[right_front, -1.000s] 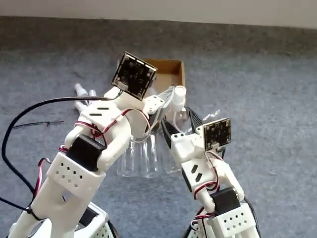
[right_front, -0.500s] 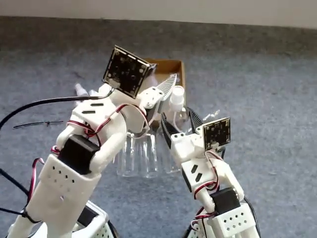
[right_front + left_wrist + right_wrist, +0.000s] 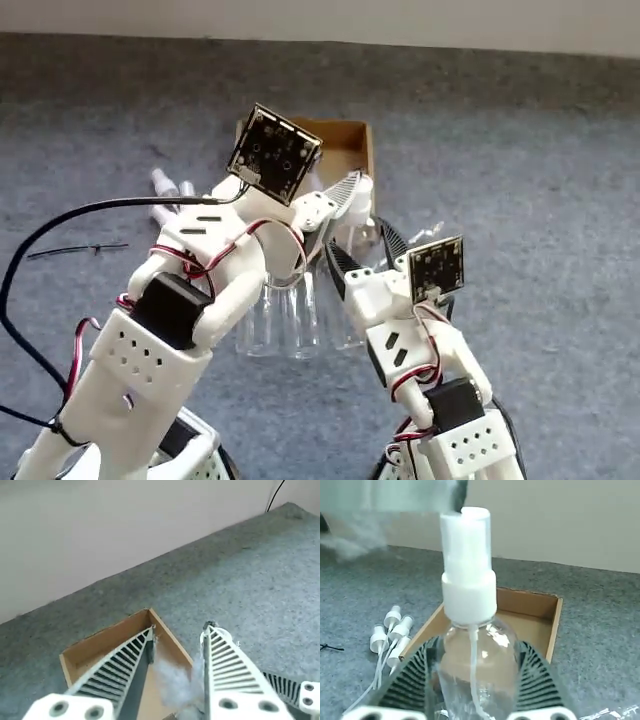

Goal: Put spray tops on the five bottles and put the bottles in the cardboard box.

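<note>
Right hand (image 3: pixel 476 652) clamped the upright bottle (image 3: pixel 487 667) by its body, and I saw my left hand (image 3: pixel 179 629), fingers apart, with just one fingertip at its top (image 3: pixel 467 580), with the box (image 3: pixel 555 615) just beyond.

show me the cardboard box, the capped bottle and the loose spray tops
cardboard box (image 3: pixel 554 625), right wrist view, side wall
capped bottle (image 3: pixel 490 665), right wrist view, clear body
loose spray tops (image 3: pixel 401 626), right wrist view, white heads

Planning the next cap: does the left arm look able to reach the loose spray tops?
Probably yes: the spray tops lie uncovered on the carpet, and the left end effector is open.
</note>
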Action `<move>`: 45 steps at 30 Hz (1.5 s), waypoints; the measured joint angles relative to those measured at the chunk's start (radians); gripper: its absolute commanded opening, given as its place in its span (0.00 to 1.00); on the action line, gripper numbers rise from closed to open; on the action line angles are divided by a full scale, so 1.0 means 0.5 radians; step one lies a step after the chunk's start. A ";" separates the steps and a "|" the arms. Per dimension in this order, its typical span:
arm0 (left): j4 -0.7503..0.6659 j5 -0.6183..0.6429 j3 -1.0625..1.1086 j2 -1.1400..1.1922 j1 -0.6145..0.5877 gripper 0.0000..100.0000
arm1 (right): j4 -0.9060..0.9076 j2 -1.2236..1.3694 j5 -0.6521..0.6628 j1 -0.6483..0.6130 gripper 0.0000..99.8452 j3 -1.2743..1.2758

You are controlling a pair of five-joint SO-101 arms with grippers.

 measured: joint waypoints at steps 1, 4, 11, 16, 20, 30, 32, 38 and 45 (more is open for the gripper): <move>-0.003 -0.028 0.012 -0.003 -0.003 0.16 | 0.000 0.000 0.000 0.000 0.00 0.000; -0.018 -0.068 0.052 -0.006 -0.003 0.16 | 0.000 0.003 0.000 0.000 0.00 0.000; -0.153 -0.071 0.209 -0.031 -0.003 0.16 | 0.003 0.003 0.000 0.000 0.00 0.003; -0.160 -0.071 0.209 -0.034 -0.003 0.16 | 0.003 0.003 0.000 0.000 0.00 0.003; -0.135 -0.083 0.123 -0.006 -0.003 0.16 | 0.003 0.003 0.000 0.003 0.00 0.003; 0.267 -0.092 -0.393 -0.003 -0.264 0.16 | 0.000 0.000 0.000 0.003 0.00 0.000; 0.267 -0.052 -0.396 -0.003 -0.460 0.16 | 0.000 0.000 0.000 0.003 0.00 0.000; 0.270 0.071 -0.043 -0.003 -0.829 0.16 | -0.120 0.147 0.046 0.003 0.00 -0.129; 0.203 0.077 0.571 0.000 -1.059 0.16 | -0.227 0.964 0.055 0.003 0.00 -0.770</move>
